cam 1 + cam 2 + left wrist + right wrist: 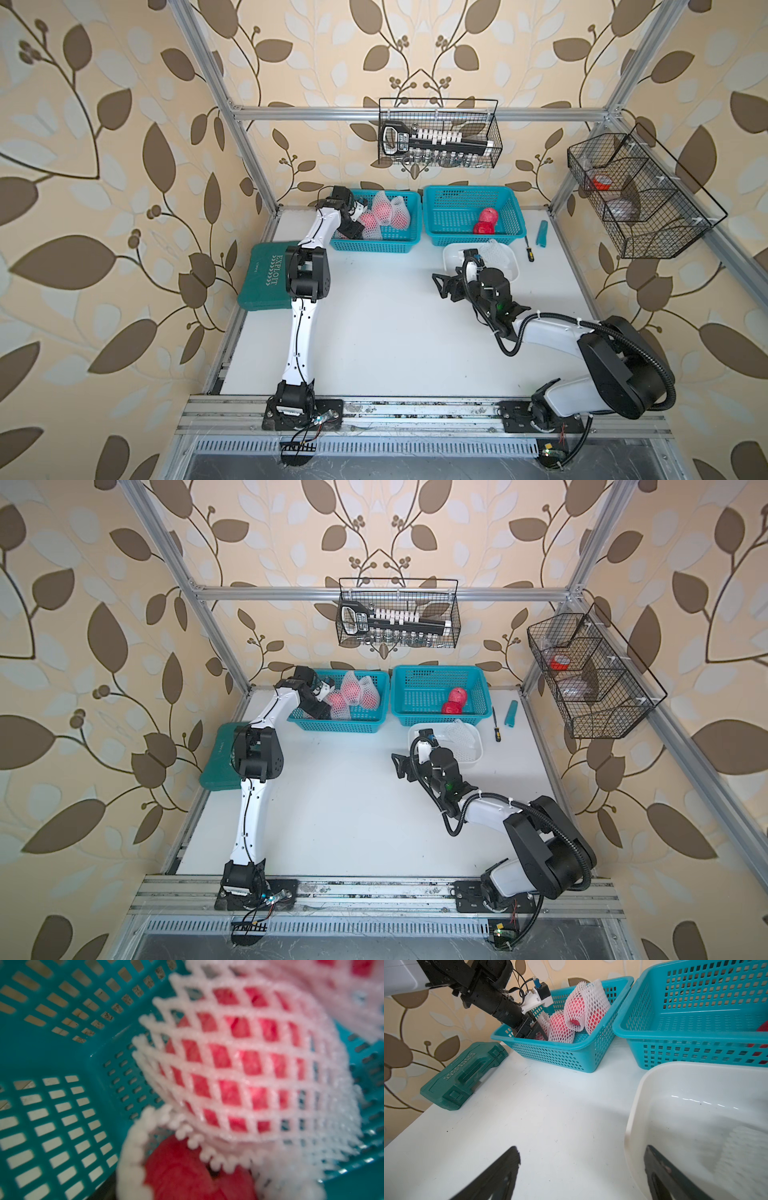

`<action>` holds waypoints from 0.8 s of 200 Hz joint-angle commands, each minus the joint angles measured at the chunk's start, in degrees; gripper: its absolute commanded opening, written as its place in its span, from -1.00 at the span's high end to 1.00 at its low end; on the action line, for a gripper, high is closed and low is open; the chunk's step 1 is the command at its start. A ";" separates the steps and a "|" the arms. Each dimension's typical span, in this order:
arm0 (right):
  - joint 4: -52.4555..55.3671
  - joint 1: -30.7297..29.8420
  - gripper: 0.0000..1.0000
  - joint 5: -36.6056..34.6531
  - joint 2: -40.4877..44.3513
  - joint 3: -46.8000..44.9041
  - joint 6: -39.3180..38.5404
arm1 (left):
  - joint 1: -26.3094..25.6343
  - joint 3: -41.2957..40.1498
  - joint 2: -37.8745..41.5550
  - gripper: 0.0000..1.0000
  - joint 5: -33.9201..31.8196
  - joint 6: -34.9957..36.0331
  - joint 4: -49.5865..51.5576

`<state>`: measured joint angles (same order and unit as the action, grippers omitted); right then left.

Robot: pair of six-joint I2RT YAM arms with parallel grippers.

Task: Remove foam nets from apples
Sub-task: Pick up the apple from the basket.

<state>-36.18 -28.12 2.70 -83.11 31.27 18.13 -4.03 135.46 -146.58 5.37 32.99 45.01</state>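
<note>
Several apples in white foam nets (384, 214) (353, 696) (577, 1012) lie in the left teal basket (374, 245). My left gripper (355, 220) (320, 702) (537, 1030) reaches down into that basket and closes on a netted apple (187, 1172) at its near end. Foam hides the fingers in the left wrist view, and another netted apple (245, 1064) fills that view. Two bare red apples (486, 222) (455, 700) sit in the right teal basket (432, 208). An empty foam net (492, 251) (741, 1147) lies in the white tray (633, 1105). My right gripper (439, 286) (581, 1150) hovers open and empty beside the tray.
A green tool case (266, 276) (463, 1076) lies at the table's left edge. A screwdriver (528, 249) and a teal handle (542, 239) lie right of the baskets. Wire baskets hang on the back rail (438, 133) and the right frame (636, 195).
</note>
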 commanded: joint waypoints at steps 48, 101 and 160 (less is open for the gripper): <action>-1.40 -0.19 -0.86 -2.66 2.26 0.32 -0.02 | 0.35 -2.63 5.62 -0.17 0.63 0.26 -0.49; -1.33 -0.18 -0.86 -2.70 2.33 0.35 0.24 | 0.41 -9.88 11.49 -0.13 1.38 0.59 -4.05; -1.60 -0.19 -0.85 -2.90 2.08 0.28 0.67 | 0.42 -10.18 14.76 -0.09 2.06 -1.39 -4.06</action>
<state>-36.67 -28.12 0.49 -81.01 31.27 18.17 -4.03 125.08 -137.36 5.63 32.82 41.71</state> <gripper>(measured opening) 0.928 0.704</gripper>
